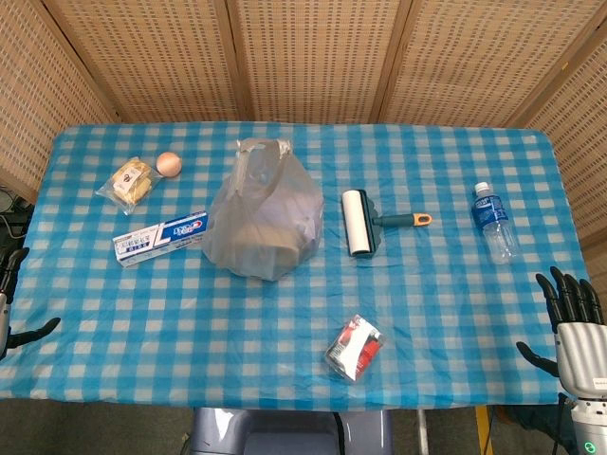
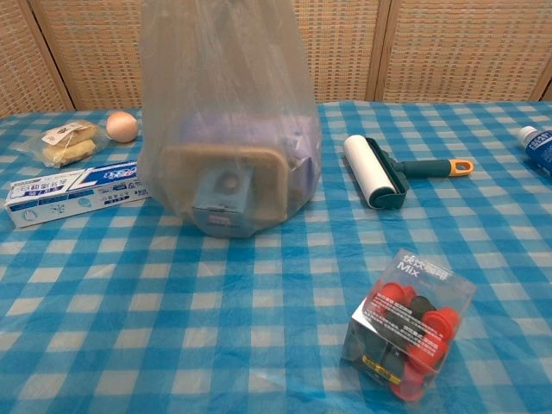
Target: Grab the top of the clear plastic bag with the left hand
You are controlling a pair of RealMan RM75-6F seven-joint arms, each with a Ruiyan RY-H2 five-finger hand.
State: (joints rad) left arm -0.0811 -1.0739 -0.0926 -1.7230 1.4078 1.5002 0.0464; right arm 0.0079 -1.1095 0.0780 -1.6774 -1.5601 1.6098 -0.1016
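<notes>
**Bag stands untouched at table centre; both hands idle at the near corners**

Left hand [image 1: 11,299] — seen only in the head view, at the near left edge of the table [image 1: 446,142]. Only dark fingertips and a thumb show, spread apart, nothing in them. It is well apart from the bag.

On the blue checked cloth, far left: a wrapped snack [image 1: 131,182] with an onion [image 1: 169,163] just beside it. Nearer, a toothpaste box [image 1: 159,238] lies flat, its right end close to the bag; contact cannot be confirmed.

Bag [image 1: 266,213] — clear plastic, upright at mid-table, its top gathered and loose toward the far side. In the chest view a tan tray-like item and a small box show through the film [image 2: 228,185]. The top runs out of that frame.

Right of the bag: a lint roller [image 1: 360,223], white roll toward the bag, orange-tipped handle pointing right. Near the front edge, a small clear box [image 1: 355,348] of red and black pieces, tilted. Further right, a water bottle [image 1: 494,222] lies on its side.

Right hand [image 1: 567,318] — near right corner, fingers upright and apart, holding nothing.
</notes>
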